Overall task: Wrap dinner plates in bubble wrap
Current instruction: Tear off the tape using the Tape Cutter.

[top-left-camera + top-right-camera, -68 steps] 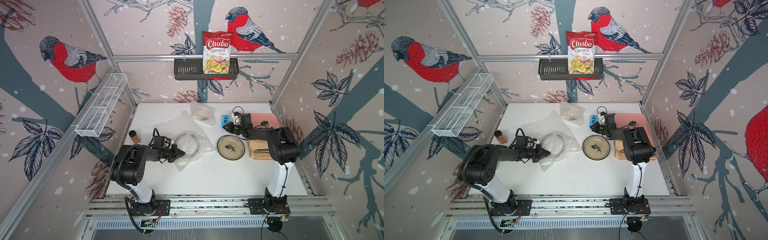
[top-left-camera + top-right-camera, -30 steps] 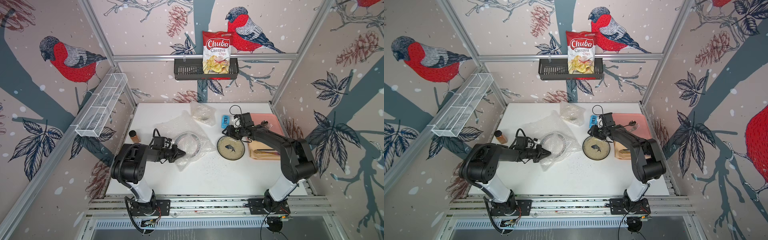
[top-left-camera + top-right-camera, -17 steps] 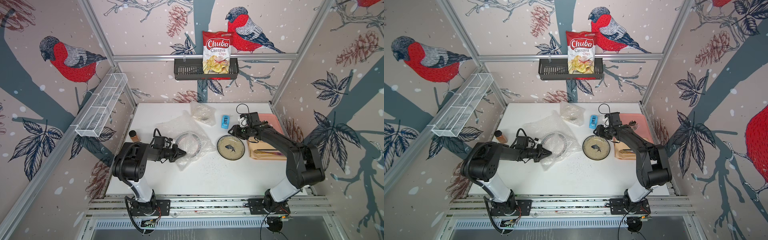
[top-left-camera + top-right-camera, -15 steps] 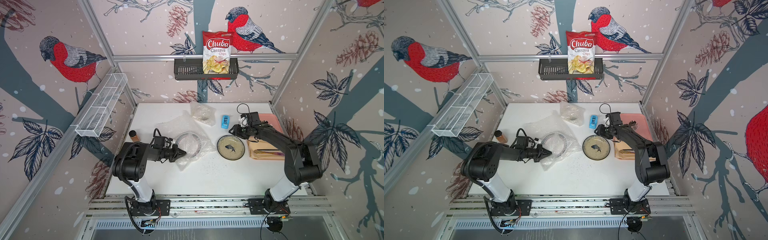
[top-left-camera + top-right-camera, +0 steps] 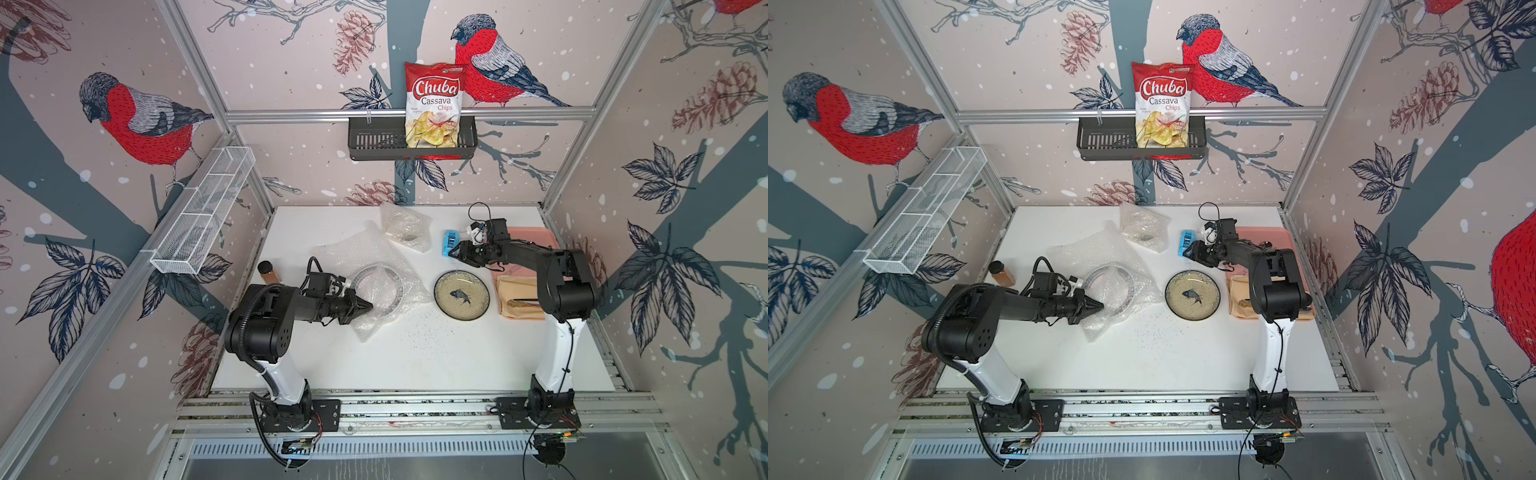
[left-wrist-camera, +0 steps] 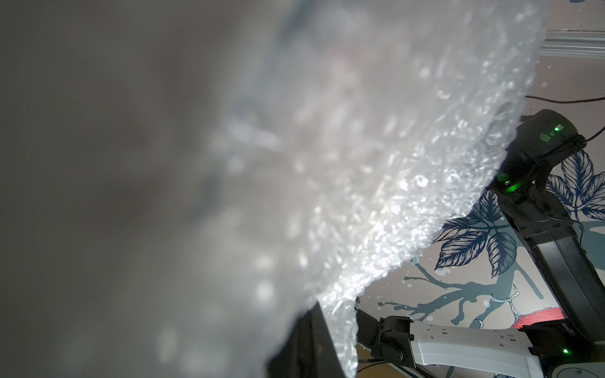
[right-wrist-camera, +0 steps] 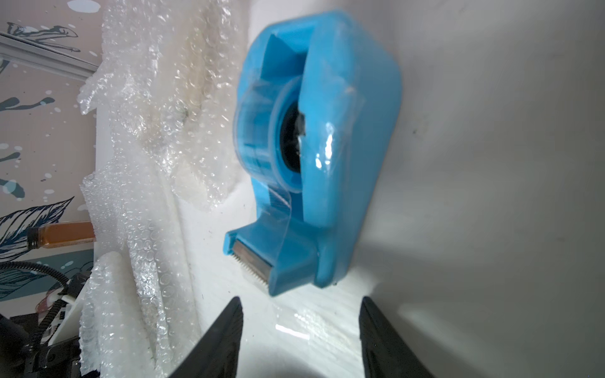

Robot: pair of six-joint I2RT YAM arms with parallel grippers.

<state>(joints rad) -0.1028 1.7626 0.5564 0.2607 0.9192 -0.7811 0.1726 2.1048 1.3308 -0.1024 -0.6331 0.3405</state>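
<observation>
On bubble wrap (image 5: 365, 255), left end effector (image 5: 368, 306) clamped

A: Left wrist view?
B: Mostly smothered by bubble wrap (image 6: 376, 183), blurred to grey toward one side.
A: And the left hand (image 5: 369, 306) there?
B: Only a dark sliver of finger (image 6: 307, 347), cut off at the edge.
A: Under the sheet?
B: A plate (image 5: 378, 289), just a dark rim through plastic; pattern unreadable. Same for the wrapped bundle (image 5: 405, 227) at the back.
A: Right wrist view?
B: Fingertips (image 7: 226, 333) of the right hand (image 7: 301, 299) in full view. Also the amber bottle (image 7: 62, 234), half behind wrap.
</observation>
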